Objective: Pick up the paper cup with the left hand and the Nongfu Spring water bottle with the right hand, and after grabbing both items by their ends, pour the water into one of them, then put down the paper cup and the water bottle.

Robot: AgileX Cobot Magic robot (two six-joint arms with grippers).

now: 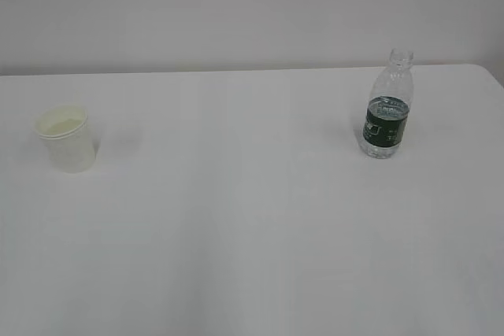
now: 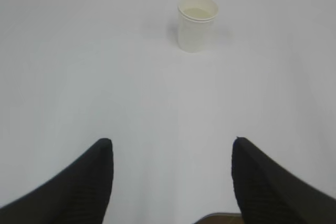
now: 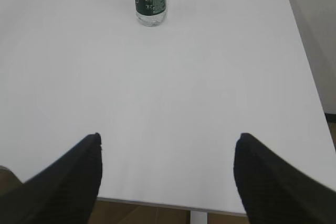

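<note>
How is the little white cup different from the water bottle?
The paper cup is white and you can't see through it; the Nongfu Spring water bottle is clear with a dark green label. The cup is short and wide-mouthed; the bottle is taller with a narrow neck. The cup sits on the table's left, the bottle on its right. Both stand upright, open on top, and untouched.

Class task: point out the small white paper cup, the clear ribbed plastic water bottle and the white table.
Small white paper cup (image 1: 69, 147): exterior view, side wall.
Clear ribbed plastic water bottle (image 1: 386, 125): exterior view, green label.
White table (image 1: 252, 226): exterior view, bare top.
</note>
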